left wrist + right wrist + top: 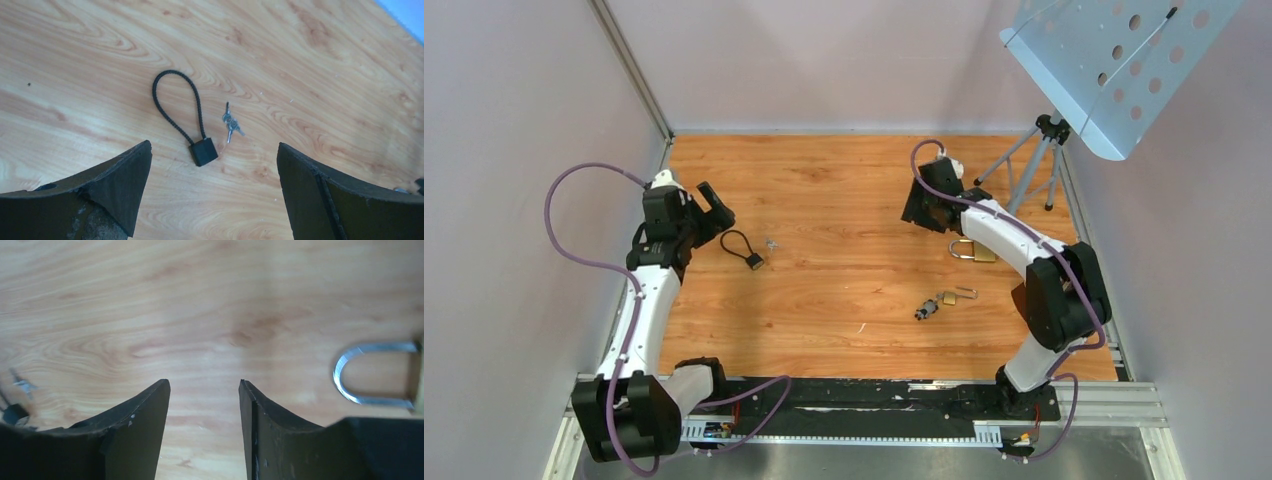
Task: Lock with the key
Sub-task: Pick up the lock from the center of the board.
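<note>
Above the wooden table [844,190], the left gripper [712,204] hung beside the cable lock [742,247], and the right gripper [921,214] hung well right of it. From the left wrist, the jaws gaped wide and empty, with the keys [230,122] just right of the cable lock. From the right wrist, the jaws stood narrower, also empty, beside a brass padlock [372,372].

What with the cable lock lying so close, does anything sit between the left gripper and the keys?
Nothing visible does. The left gripper hangs open; the keys lie uncovered, with the black cable lock beside them, not over them.
</note>
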{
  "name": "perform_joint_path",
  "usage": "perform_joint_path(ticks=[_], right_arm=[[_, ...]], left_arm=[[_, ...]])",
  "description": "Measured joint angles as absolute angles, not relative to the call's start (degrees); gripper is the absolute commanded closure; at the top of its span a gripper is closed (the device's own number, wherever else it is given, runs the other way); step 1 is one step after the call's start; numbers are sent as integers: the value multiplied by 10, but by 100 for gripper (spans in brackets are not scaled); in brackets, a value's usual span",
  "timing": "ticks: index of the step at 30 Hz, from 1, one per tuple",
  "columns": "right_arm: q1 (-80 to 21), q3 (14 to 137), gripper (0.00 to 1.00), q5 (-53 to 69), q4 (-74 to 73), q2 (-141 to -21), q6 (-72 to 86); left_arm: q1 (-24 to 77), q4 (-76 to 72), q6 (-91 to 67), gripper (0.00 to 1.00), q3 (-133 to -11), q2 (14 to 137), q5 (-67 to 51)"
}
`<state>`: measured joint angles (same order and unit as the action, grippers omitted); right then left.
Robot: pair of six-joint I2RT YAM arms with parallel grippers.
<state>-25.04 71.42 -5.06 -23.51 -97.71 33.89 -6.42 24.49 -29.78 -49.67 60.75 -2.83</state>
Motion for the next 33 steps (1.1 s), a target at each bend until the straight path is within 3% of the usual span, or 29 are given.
perform_joint_path(ticks=[7, 17, 27, 33], right_arm=[[-256, 666, 53, -142, -378, -946, 471], [-248, 570, 55, -140, -493, -891, 690], [-242, 535, 41, -138, -544, -839, 830], [-230, 533, 40, -133, -551, -870, 863]], left_arm=[[-64, 162, -305, 2, -490, 606, -40], [-64, 100, -308, 2, -490, 652, -49], [-52, 66, -307, 2, -463, 635, -52], [-45, 63, -309, 2, -444, 632, -53]])
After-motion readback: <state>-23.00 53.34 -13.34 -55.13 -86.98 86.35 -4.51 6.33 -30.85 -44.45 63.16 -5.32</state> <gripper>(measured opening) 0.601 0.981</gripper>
